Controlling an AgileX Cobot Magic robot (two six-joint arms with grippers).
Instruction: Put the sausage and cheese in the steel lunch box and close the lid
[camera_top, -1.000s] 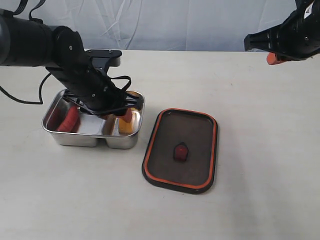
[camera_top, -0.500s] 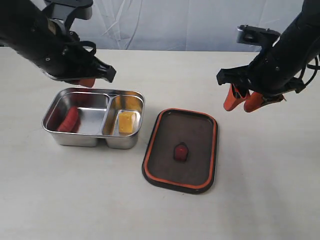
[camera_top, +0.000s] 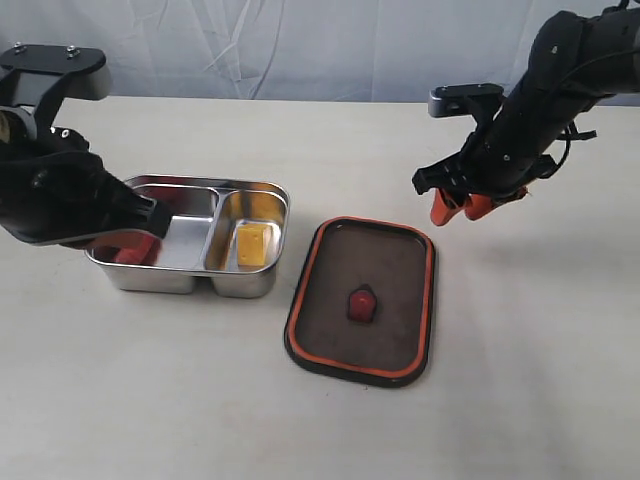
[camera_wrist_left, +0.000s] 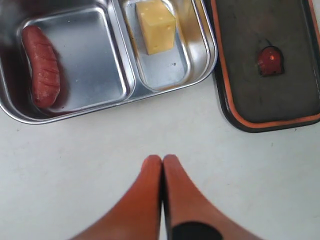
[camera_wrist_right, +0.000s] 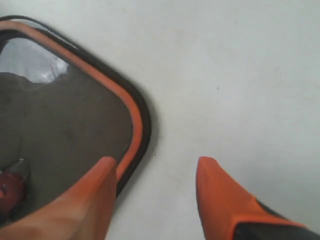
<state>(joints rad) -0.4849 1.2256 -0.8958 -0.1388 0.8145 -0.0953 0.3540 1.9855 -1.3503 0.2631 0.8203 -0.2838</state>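
Left gripper (camera_wrist_left: 162, 159): fingers pressed together, nothing held, above the table (camera_top: 150, 400) near the box. Steel lunch box (camera_top: 190, 281): uncovered; sausage (camera_wrist_left: 44, 65) in the larger left compartment, cheese (camera_top: 252, 243) in the smaller right one. Lid (camera_top: 385, 265): flat on the table just right of the box. Right gripper (camera_top: 456, 212): jaws spread, empty, over the lid's far right corner.

In the exterior view the left arm (camera_top: 60, 190), at the left of the frame, covers the left end of the steel lunch box (camera_top: 255, 192). A red scrap under it could be the sausage (camera_wrist_left: 45, 67) or the left gripper (camera_wrist_left: 162, 161); I cannot tell which. The right arm (camera_top: 560, 80) runs off the upper right corner. The left wrist view's edges cut off the steel lunch box and the lid (camera_wrist_left: 250, 90). The right wrist view loses most of the lid and part of its valve (camera_wrist_right: 9, 192), and the right gripper (camera_wrist_right: 156, 161) looks blurred.
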